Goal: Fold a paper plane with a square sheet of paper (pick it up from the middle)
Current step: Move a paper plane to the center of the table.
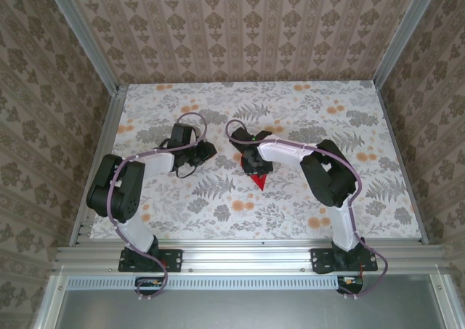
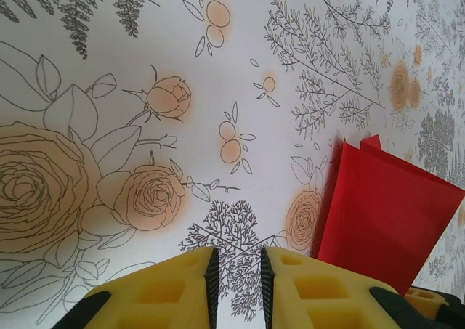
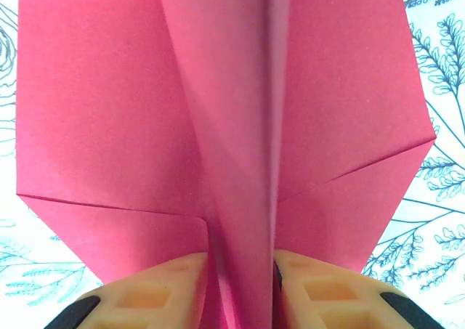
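The two arm bases sit bolted at the near edge of the table (image 1: 305,104), which wears a cloth printed with ferns and pale orange roses. Both arms reach inward toward the middle.

Just nearer than the table's centre lies the paper plane (image 1: 259,181), bright red, its pointed end toward the near edge. The right end effector (image 1: 254,162) is directly over it. In the right wrist view the paper plane (image 3: 109,111) spreads flat as two wings on either side of a raised centre crease, with diagonal fold lines running out to its edges. The right end effector (image 3: 242,271) straddles that crease: its yellow pads (image 3: 160,293) stand a little apart, one on each side, both against the paper. Whether they are pinching the crease or merely resting beside it cannot be told.

To the left, near the plane but apart from it, the left end effector (image 1: 205,152) hangs above the cloth. In its own view the left end effector (image 2: 238,263) has its fingers (image 2: 167,285) parted by a narrow slot with nothing in it; bare table (image 2: 109,53) shows through. The paper plane (image 2: 385,220) lies just beside it on the right, showing layered red edges.

Beyond, the far half of the table is ringed by an aluminium frame (image 1: 80,35) and patterned wallpaper (image 1: 247,24).
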